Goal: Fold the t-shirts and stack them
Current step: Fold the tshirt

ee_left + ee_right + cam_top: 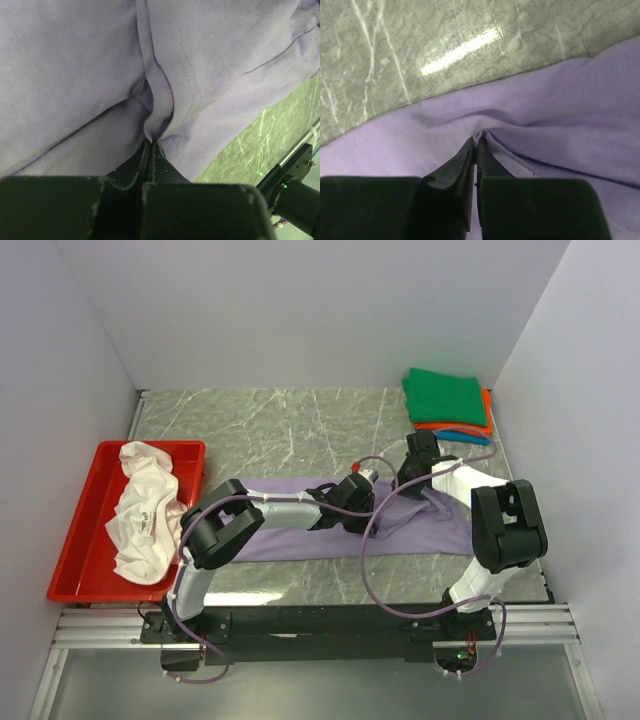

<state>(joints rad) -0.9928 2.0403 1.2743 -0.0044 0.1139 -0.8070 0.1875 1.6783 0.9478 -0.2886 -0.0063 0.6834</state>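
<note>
Left tool (151,142): fingers clenched flat together. A small raised fold of the soft lavender purple cloth t-shirt (75,75) is pinched at the tips, and a stitched seam runs up from the pinch. In the top view the left tool (352,490) sits over the middle of the shirt.

Right tool (477,141): fingers drawn together, only a thin slit between them. They are grasping a little pucker of the same lavender cloth (570,125) close to its edge, with creases running out from the pinch. Bare grey-green marbled surface (395,50) begins just beyond that edge. In the top view the right tool (418,462) is at the far right part of the shirt.

The lavender t-shirt (290,540) lies spread across the centre of the surface (260,430), between the two arms. It is rumpled, with creases near both tools.

A crumpled white cloth t-shirt (145,510) lies in the shallow red plastic tray (75,540) at the left edge.

In the far right corner is a stack: a folded green t-shirt (445,395) on top, an orange t-shirt (450,426) beneath it, and a teal blue t-shirt (465,436) showing at the bottom.
</note>
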